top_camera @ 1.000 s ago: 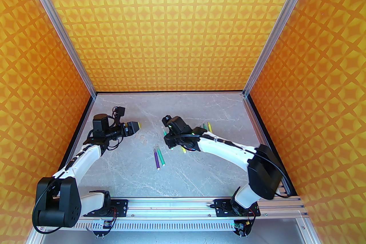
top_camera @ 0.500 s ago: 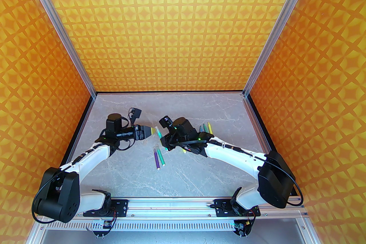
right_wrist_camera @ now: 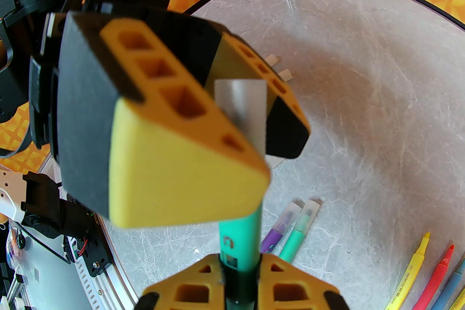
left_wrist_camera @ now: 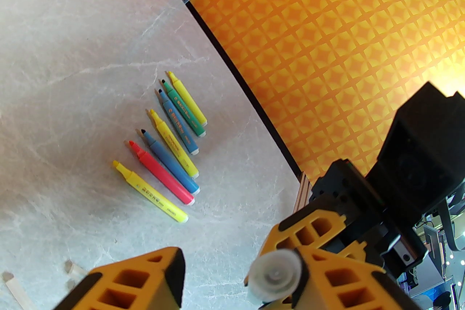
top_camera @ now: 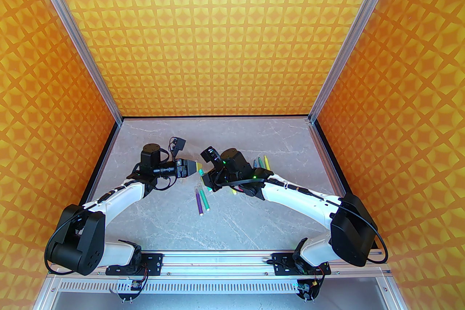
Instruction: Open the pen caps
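Our right gripper (right_wrist_camera: 239, 288) was clamped on the barrel of a teal marker (right_wrist_camera: 239, 239), which it held above the table (top_camera: 254, 221). The marker's pen cap (right_wrist_camera: 239, 108) was still on and sat between the fingers of our left gripper (left_wrist_camera: 232, 265). Those jaws stood apart, and the cap seemed to rest against one finger, with a gap to the other. Loose caps (left_wrist_camera: 72, 268) lay on the table nearby, and two capped markers (top_camera: 201, 200) lay side by side.
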`<action>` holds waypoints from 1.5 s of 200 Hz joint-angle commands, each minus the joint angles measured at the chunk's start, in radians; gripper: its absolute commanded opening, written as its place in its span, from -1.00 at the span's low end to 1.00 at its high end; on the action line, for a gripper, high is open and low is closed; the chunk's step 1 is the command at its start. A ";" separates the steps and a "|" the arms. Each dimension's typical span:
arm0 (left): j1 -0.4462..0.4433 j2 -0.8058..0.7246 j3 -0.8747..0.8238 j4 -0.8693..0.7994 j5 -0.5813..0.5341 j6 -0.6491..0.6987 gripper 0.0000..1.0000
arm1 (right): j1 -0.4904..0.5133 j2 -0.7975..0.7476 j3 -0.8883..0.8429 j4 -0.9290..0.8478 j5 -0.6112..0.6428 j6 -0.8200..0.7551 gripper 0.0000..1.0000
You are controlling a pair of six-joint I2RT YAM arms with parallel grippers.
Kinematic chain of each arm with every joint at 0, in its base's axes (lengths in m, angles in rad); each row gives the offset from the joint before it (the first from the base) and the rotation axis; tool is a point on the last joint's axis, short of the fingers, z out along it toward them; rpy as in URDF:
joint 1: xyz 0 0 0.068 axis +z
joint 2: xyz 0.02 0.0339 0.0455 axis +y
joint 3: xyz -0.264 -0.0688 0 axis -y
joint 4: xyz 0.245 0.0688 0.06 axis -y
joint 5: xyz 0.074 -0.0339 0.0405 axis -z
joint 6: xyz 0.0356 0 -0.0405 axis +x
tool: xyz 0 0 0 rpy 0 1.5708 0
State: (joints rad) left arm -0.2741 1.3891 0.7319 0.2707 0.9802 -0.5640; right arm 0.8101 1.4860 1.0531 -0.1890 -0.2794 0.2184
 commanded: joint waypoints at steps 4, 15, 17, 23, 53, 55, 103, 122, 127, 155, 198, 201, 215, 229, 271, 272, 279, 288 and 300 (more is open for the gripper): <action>-0.004 -0.001 0.034 0.019 0.017 -0.011 -0.06 | 0.000 0.012 0.001 0.019 -0.029 -0.018 -1.00; -0.004 -0.002 0.038 0.016 0.018 -0.011 -0.14 | 0.000 0.013 0.003 0.020 -0.030 -0.020 -1.00; -0.004 -0.003 0.037 0.015 0.018 -0.011 -0.16 | 0.000 0.014 0.003 0.020 -0.029 -0.019 -1.00; -0.005 -0.003 0.038 0.013 0.017 -0.009 -0.19 | 0.000 0.015 0.004 0.020 -0.028 -0.019 -1.00; -0.005 -0.002 0.038 0.007 0.017 -0.007 -0.35 | 0.000 0.027 0.008 0.016 -0.030 -0.022 -1.00; -0.005 -0.002 0.039 0.007 0.017 -0.007 -0.35 | 0.000 0.028 0.008 0.016 -0.030 -0.022 -1.00; -0.005 -0.002 0.046 -0.001 0.017 -0.007 -0.67 | 0.000 0.030 0.007 0.021 -0.007 -0.025 -0.96; -0.005 -0.002 0.045 0.002 0.017 -0.013 -0.81 | 0.000 0.029 0.004 0.030 0.009 -0.024 -0.54; -0.005 -0.002 0.046 0.002 0.017 -0.015 -0.84 | 0.000 0.031 0.001 0.035 0.013 -0.026 -0.46; -0.005 -0.011 0.054 0.002 0.018 -0.028 -0.94 | -0.001 0.051 -0.001 0.061 0.003 -0.033 -0.31; -0.005 -0.042 0.062 -0.019 0.019 -0.031 -0.96 | 0.000 0.097 0.012 0.087 -0.019 -0.028 -0.34; -0.005 -0.045 0.061 -0.021 0.018 -0.030 -0.97 | 0.000 0.099 0.013 0.088 -0.019 -0.027 -0.36; -0.005 -0.051 0.064 -0.037 0.018 -0.021 -0.98 | 0.000 0.097 0.009 0.089 -0.010 -0.025 -0.54; -0.005 -0.053 0.065 -0.056 0.017 -0.012 -1.00 | 0.000 0.089 -0.002 0.095 -0.004 -0.026 -0.71; 0.006 -0.053 0.083 -0.098 -0.044 -0.013 -1.00 | 0.000 0.025 -0.082 0.114 0.006 -0.046 -1.00; 0.007 -0.052 0.085 -0.098 -0.046 -0.014 -1.00 | 0.000 0.024 -0.085 0.115 0.006 -0.046 -1.00; 0.015 -0.053 0.087 -0.104 -0.058 -0.019 -1.00 | -0.001 0.010 -0.107 0.120 0.005 -0.048 -1.00; 0.026 -0.052 0.092 -0.106 -0.070 -0.029 -1.00 | 0.000 -0.007 -0.131 0.123 0.007 -0.053 -1.00; 0.044 -0.052 0.096 -0.105 -0.082 -0.047 -1.00 | -0.001 -0.025 -0.165 0.128 0.008 -0.058 -1.00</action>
State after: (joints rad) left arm -0.2832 1.3602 0.7834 0.1860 0.9730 -0.5812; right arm 0.8196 1.5242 0.9630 -0.0406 -0.3019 0.1764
